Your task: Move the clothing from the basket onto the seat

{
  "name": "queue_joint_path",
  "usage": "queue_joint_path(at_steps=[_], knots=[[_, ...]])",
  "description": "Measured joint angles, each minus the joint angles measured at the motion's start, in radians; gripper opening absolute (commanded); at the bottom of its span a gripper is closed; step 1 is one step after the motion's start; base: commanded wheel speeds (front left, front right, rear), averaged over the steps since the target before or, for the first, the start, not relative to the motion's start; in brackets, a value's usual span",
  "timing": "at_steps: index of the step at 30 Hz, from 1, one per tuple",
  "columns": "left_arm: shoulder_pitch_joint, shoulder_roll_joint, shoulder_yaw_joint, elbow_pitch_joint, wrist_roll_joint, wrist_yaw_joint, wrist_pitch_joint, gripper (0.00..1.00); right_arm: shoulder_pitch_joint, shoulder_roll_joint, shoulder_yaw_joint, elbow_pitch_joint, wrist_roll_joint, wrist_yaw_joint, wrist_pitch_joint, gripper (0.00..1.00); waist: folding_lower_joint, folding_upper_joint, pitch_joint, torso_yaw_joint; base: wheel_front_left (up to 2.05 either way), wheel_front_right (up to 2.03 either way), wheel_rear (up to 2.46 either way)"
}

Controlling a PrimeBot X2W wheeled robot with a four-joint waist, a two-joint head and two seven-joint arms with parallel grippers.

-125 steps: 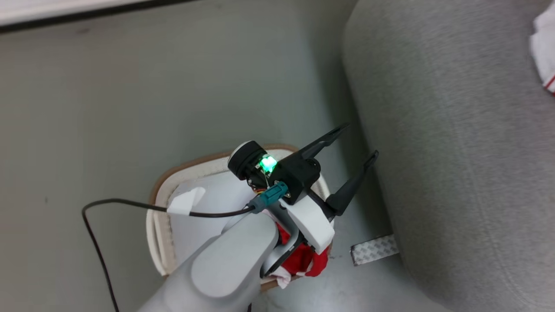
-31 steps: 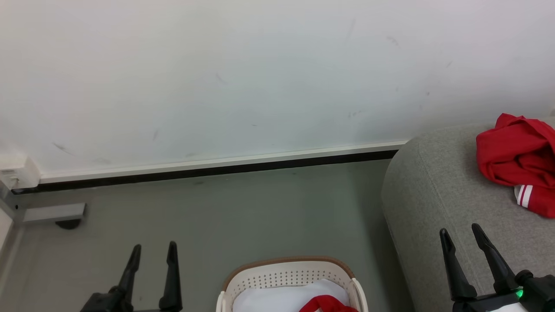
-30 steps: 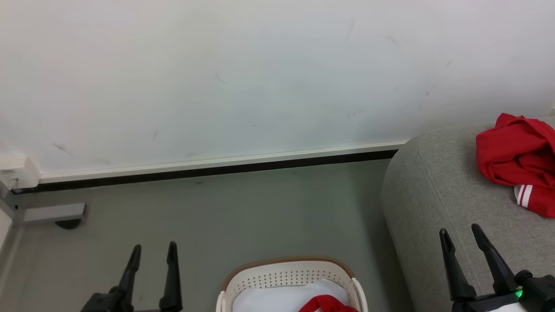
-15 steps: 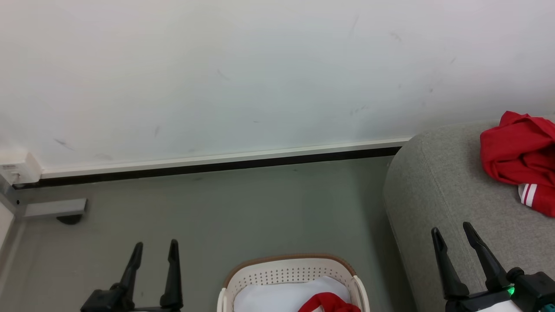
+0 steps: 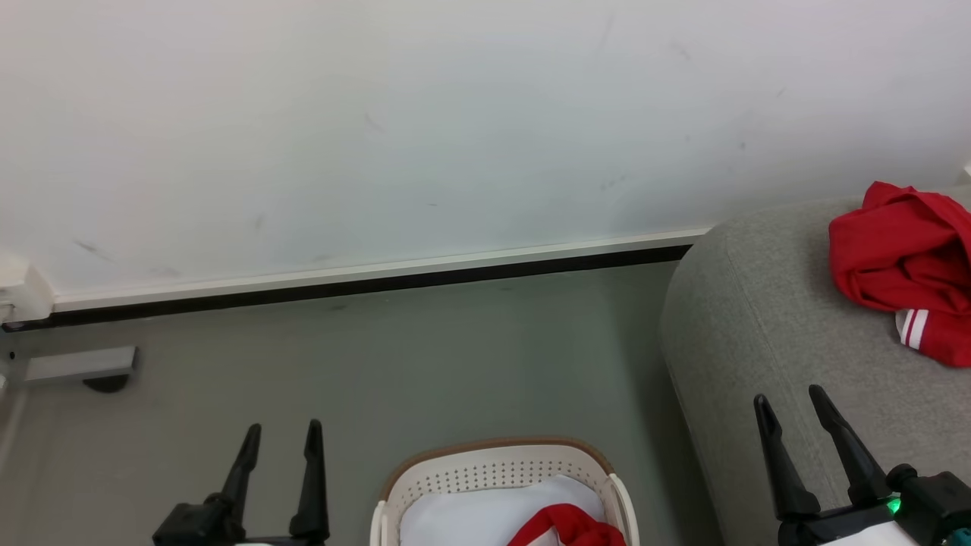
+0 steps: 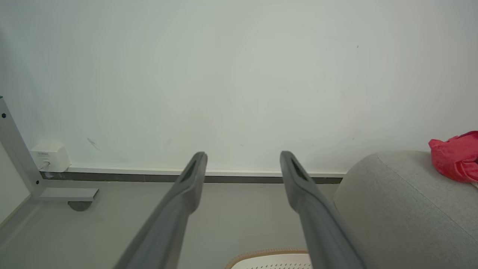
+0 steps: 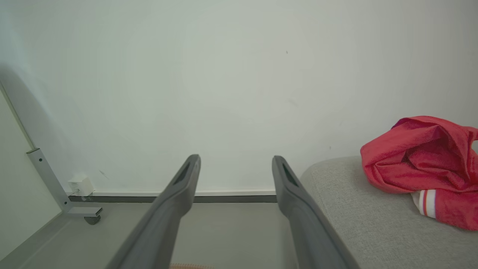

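The cream-white basket (image 5: 493,464) with its brown rim stands on the floor at the bottom centre of the head view, its rim also in the left wrist view (image 6: 269,254). Inside lie white clothing (image 5: 470,519) and a red piece (image 5: 565,527). A crumpled red garment with white stripes (image 5: 895,262) (image 7: 422,157) (image 6: 453,157) rests on the grey seat (image 5: 758,318) (image 7: 354,209) (image 6: 396,201) at right. My left gripper (image 5: 282,432) is open, left of the basket, empty. My right gripper (image 5: 789,398) is open over the seat's near edge, empty.
A white wall with a dark skirting strip (image 5: 364,284) runs behind the grey floor (image 5: 379,364). At far left a grey metal frame foot with a castor (image 5: 83,368) (image 7: 84,213) (image 6: 71,194) stands by a small white wall box (image 6: 50,156).
Four seconds ago the head view looked straight down at an arm over the basket; now it looks forward at the wall. In the last second the view only shifted slightly; both grippers stay open.
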Motion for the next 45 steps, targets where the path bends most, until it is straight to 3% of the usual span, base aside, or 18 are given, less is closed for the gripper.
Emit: queue_joint_path(at_steps=[13, 20, 36, 45], knots=[[-0.041, -0.001, -0.055, 0.072, -0.008, -0.027, 0.0, 1.0, -0.037, -0.013, -0.024, 0.01, 0.032, 0.0, 0.0, 1.0, 0.0, 0.0, 0.032, -0.085, 0.0, 0.0, 0.0], [-0.113, -0.001, -0.122, 0.18, 0.0, -0.052, 0.0, 1.0, -0.091, -0.057, -0.035, 0.009, 0.088, 0.0, -0.002, 1.0, 0.0001, 0.0, 0.084, -0.15, 0.0, 0.0, 0.0], [-0.401, -0.001, -0.304, 0.711, 0.039, -0.119, 0.026, 1.0, -0.178, -0.077, -0.125, -0.031, 0.123, 0.0, -0.002, 1.0, 0.0002, 0.0, 0.265, -0.265, 0.0, 0.0, 0.0], [-0.542, -0.001, -0.504, 0.913, -0.083, -0.123, 0.119, 1.0, -0.245, -0.057, -0.153, -0.061, 0.125, 0.0, -0.002, 1.0, 0.0002, 0.0, 0.397, -0.299, 0.0, 0.0, 0.0]])
